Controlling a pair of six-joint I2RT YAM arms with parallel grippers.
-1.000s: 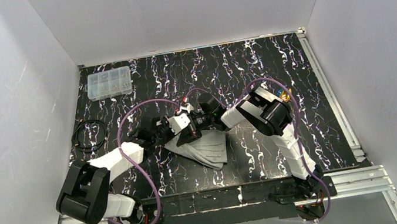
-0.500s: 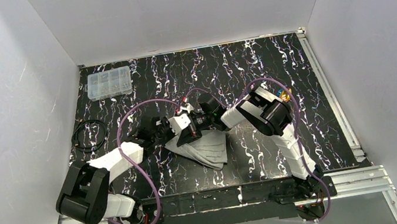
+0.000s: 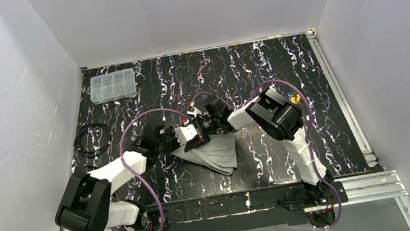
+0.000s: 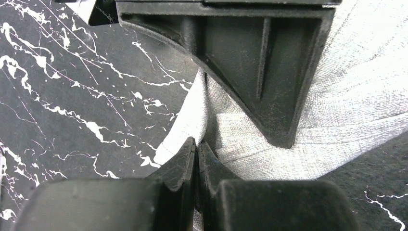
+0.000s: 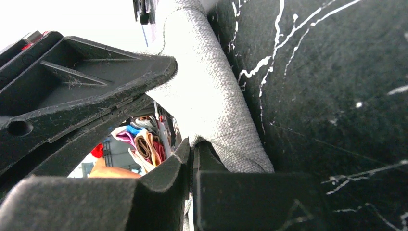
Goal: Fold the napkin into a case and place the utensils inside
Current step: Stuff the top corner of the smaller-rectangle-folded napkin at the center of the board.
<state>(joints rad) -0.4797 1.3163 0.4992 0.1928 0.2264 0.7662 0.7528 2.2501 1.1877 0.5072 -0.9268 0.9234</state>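
- Napkin (image 3: 218, 152): a light-grey cloth lying in flat, overlapping pleats near the middle of a black, white-veined table (image 3: 257, 71), slightly toward the near edge.
- Both arms reach in from the near edge and meet over the napkin's far left corner.
- Left gripper (image 4: 196, 150): its jaws are pressed together on a raised ridge of the napkin, which stands up from the tips in the left wrist view.
- Right gripper (image 5: 191, 150): its jaws are closed on a rolled edge of the same cloth, which runs up and away from the tips in the right wrist view.
- The two grippers sit just beside each other, each one's wrist view showing a black finger of the other close by.
- A clear compartment box (image 3: 113, 85) sits at the far left corner, well apart from the napkin.
- A black cable coil (image 3: 92, 139) lies by the left wall.
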